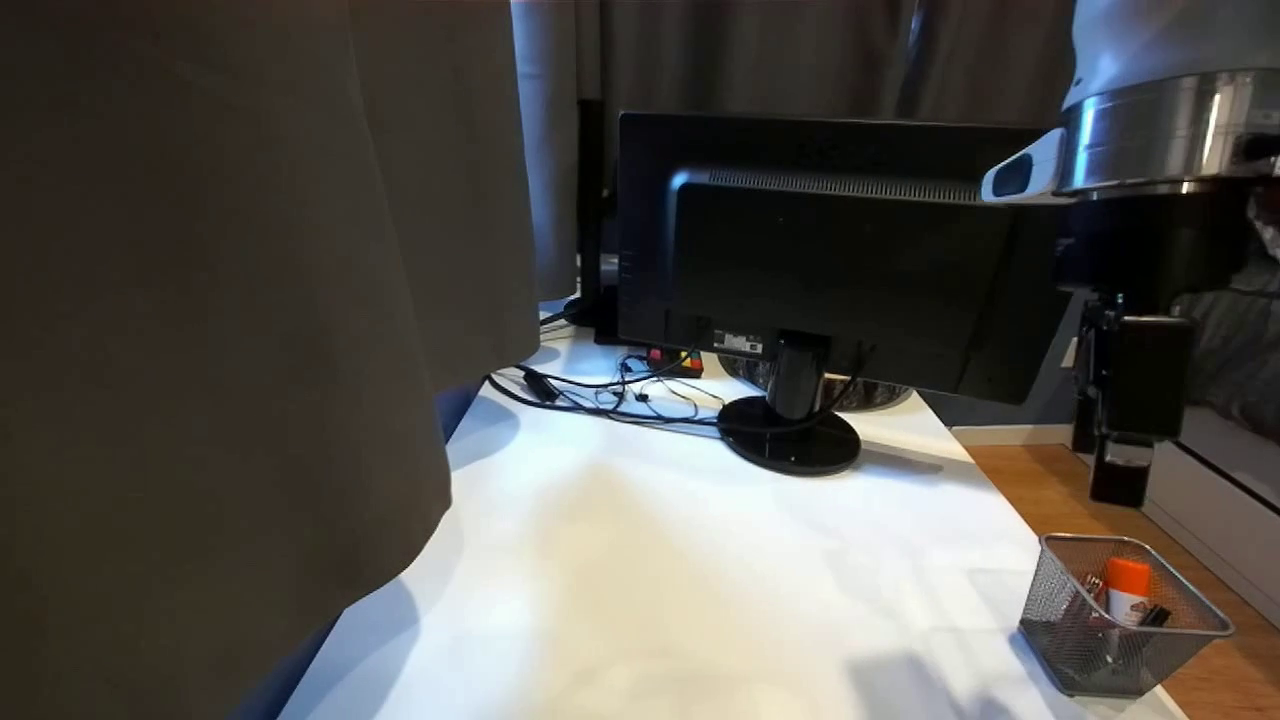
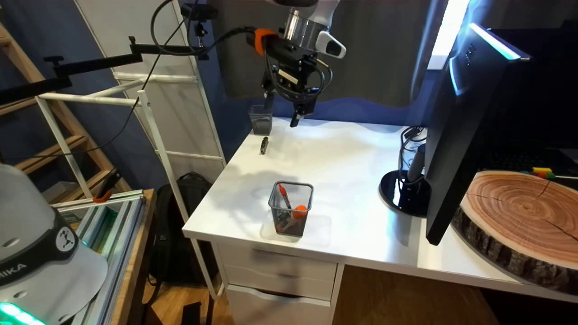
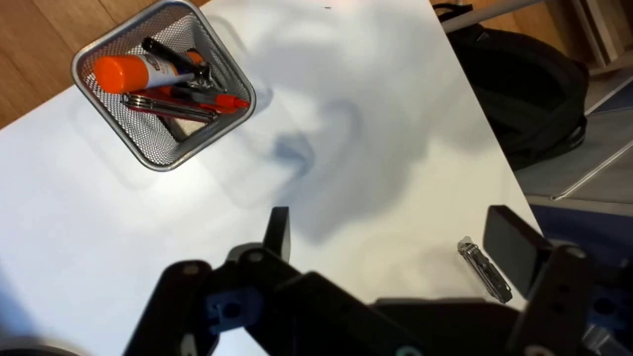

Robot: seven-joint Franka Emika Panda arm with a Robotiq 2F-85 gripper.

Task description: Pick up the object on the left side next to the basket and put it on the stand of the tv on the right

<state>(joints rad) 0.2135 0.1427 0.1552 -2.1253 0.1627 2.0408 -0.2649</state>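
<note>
A small dark folded pocket tool point(image 2: 264, 145) lies on the white table beside a grey mesh basket point(image 2: 261, 126) at the back left corner. In the wrist view the tool point(image 3: 484, 269) lies below, close to the right finger's side. My gripper point(image 2: 282, 110) is open and empty, above the table; its spread fingers also show in the wrist view point(image 3: 395, 237) and in an exterior view point(image 1: 1105, 455). The black tv point(image 1: 840, 270) stands on its round black stand point(image 1: 790, 450); both the tv point(image 2: 469, 122) and stand point(image 2: 399, 196) also show in an exterior view.
Another mesh basket point(image 2: 291, 184) with an orange-capped glue stick point(image 3: 121, 74) and pens stands near the table's front edge. Black cables point(image 1: 600, 405) run beside the stand. A wood slice point(image 2: 524, 212) lies behind the tv. A grey curtain point(image 1: 250, 300) hangs along the table's side.
</note>
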